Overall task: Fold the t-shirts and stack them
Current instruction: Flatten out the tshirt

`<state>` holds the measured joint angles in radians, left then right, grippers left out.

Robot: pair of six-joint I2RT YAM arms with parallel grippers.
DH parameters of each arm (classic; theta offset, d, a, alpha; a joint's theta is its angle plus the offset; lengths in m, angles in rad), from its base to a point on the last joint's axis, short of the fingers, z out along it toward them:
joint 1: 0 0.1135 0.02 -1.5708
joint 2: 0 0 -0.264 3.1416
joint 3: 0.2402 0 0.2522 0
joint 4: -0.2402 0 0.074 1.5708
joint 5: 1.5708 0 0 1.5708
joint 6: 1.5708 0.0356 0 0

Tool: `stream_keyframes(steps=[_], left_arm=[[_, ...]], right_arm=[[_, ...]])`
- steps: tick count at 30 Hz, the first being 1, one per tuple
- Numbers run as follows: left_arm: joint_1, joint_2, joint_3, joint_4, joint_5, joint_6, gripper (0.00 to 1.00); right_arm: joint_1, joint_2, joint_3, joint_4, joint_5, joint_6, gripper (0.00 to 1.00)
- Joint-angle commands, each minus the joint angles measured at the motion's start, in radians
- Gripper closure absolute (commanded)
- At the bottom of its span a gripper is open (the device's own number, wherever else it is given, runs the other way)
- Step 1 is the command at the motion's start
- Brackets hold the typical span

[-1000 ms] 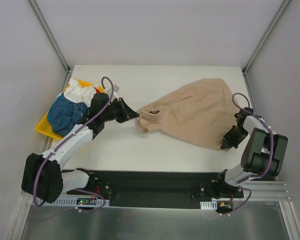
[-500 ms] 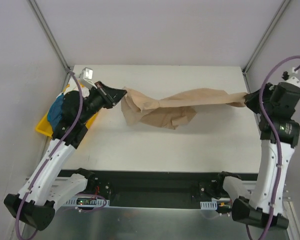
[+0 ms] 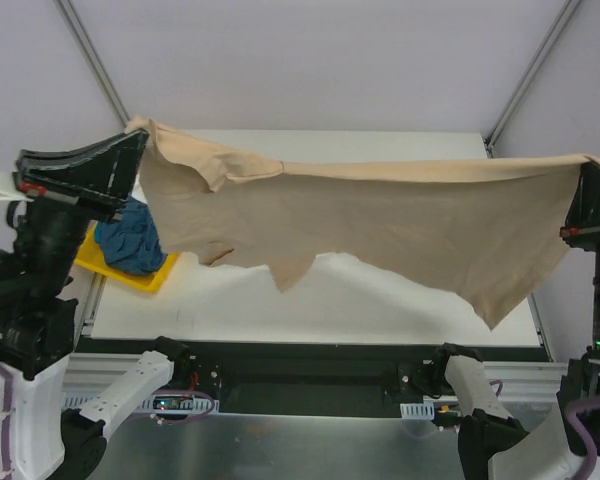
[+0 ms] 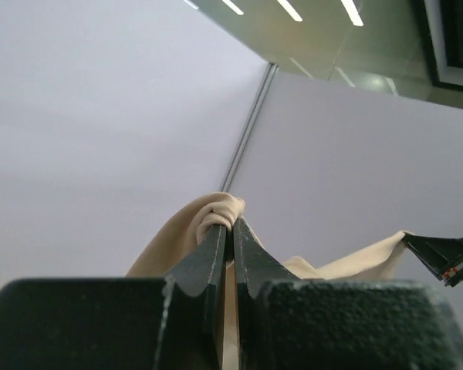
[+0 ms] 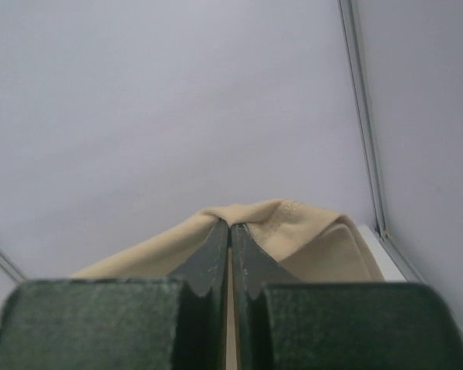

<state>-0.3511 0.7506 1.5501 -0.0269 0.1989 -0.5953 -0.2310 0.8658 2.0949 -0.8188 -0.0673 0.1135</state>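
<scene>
The tan-beige t-shirt (image 3: pixel 380 215) hangs stretched in the air across the whole table, high above it. My left gripper (image 3: pixel 138 133) is shut on its left corner, raised at the far left; the pinched cloth shows in the left wrist view (image 4: pixel 216 216). My right gripper (image 3: pixel 586 166) is shut on its right corner at the far right; that cloth shows in the right wrist view (image 5: pixel 293 231). A teal-blue t-shirt (image 3: pixel 130 240) lies crumpled in the yellow tray (image 3: pixel 150 277). The white and red-orange shirts are hidden.
The white table (image 3: pixel 360 300) lies under the hanging shirt, walled by grey panels left, right and behind. The yellow tray sits at the table's left edge. The arms' black base rail (image 3: pixel 310 375) runs along the near edge.
Both arms have risen high and pulled apart. The tan shirt went from lying on the table, to a twisted band, to spread wide and hanging off the table.
</scene>
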Motion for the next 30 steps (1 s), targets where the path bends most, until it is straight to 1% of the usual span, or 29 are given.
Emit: stream_keyframes(steps=[1,2,4,5,6,7,8,10,11,12,13,14,15,16,17,18,19,20,21,22,23,24,25,26,27,28,30], left_arm=[[0.012,0.078,0.177,-0.019,-0.038,0.095,1.00],[0.012,0.116,0.235,-0.021,-0.045,0.109,1.00],[0.012,0.167,0.290,-0.024,-0.068,0.127,1.00],[0.012,0.226,0.341,-0.022,-0.076,0.132,1.00],[0.012,0.257,0.366,-0.027,-0.084,0.137,1.00],[0.011,0.292,0.389,-0.030,-0.105,0.144,1.00],[0.011,0.362,0.425,-0.033,-0.119,0.149,1.00],[0.012,0.438,0.459,-0.038,-0.139,0.169,1.00],[0.011,0.516,0.484,-0.038,-0.179,0.176,1.00],[0.011,0.559,0.493,-0.039,-0.193,0.187,1.00],[0.011,0.599,0.501,-0.038,-0.238,0.213,1.00],[0.011,0.686,0.508,-0.039,-0.315,0.224,1.00],[0.012,0.731,0.510,-0.038,-0.350,0.233,1.00],[0.011,0.831,0.518,-0.039,-0.371,0.268,1.00],[0.011,0.881,0.519,-0.039,-0.386,0.279,0.96],[0.011,0.933,0.519,-0.039,-0.385,0.293,0.88],[0.011,1.032,0.522,-0.045,-0.378,0.313,0.81],[0.011,1.087,0.528,-0.045,-0.372,0.322,0.72],[0.009,1.142,0.544,-0.053,-0.380,0.334,0.62],[0.009,1.247,0.605,-0.115,-0.388,0.336,0.43],[0.009,1.294,0.642,-0.148,-0.382,0.342,0.29],[0.008,1.332,0.672,-0.183,-0.363,0.350,0.14],[0.006,1.375,0.701,-0.208,-0.355,0.348,0.01],[0.004,1.379,0.697,-0.223,-0.343,0.348,0.01],[0.003,1.374,0.685,-0.223,-0.336,0.345,0.01],[0.001,1.356,0.656,-0.223,-0.331,0.335,0.01],[-0.002,1.325,0.618,-0.222,-0.319,0.328,0.01]], right_arm=[[0.002,0.042,0.060,0.078,0.024,-0.046,0.99],[0.002,0.045,0.056,0.090,0.029,-0.049,0.99],[0.002,0.059,0.047,0.110,0.061,-0.064,0.99],[0.002,0.067,0.033,0.115,0.061,-0.064,0.99],[0.002,0.076,0.024,0.122,0.108,-0.063,0.99],[0.002,0.102,0.014,0.127,0.112,-0.061,0.99],[0.002,0.120,0.007,0.130,0.113,-0.058,0.99],[0.002,0.185,-0.019,0.132,0.104,-0.055,0.99],[0.002,0.208,-0.032,0.136,0.104,-0.055,0.99],[0.002,0.231,-0.076,0.148,0.100,-0.052,0.99],[0.001,0.274,-0.103,0.158,0.095,-0.055,0.99],[0.001,0.294,-0.142,0.171,0.092,-0.058,0.99],[0.001,0.314,-0.221,0.197,0.081,-0.055,0.99],[-0.001,0.359,-0.269,0.211,0.077,-0.040,0.99],[-0.002,0.384,-0.310,0.243,0.061,-0.035,0.99],[-0.002,0.442,-0.393,0.257,0.022,-0.029,0.99],[-0.004,0.475,-0.426,0.271,0.009,-0.014,0.96],[-0.004,0.513,-0.452,0.305,-0.005,-0.009,0.92],[-0.005,0.600,-0.473,0.317,-0.026,-0.005,0.86],[-0.007,0.651,-0.486,0.329,-0.040,-0.002,0.81],[-0.014,0.703,-0.475,0.348,-0.063,-0.018,0.75],[-0.022,0.810,-0.448,0.331,-0.119,-0.023,0.68],[-0.028,0.859,-0.367,0.307,-0.150,-0.032,0.57],[-0.036,0.904,-0.330,0.252,-0.175,-0.041,0.18],[-0.037,0.958,-0.302,0.228,-0.190,-0.051,0.03],[-0.037,0.969,-0.279,0.212,-0.193,-0.055,0.03],[-0.037,0.949,-0.306,0.219,-0.196,-0.052,0.03]])
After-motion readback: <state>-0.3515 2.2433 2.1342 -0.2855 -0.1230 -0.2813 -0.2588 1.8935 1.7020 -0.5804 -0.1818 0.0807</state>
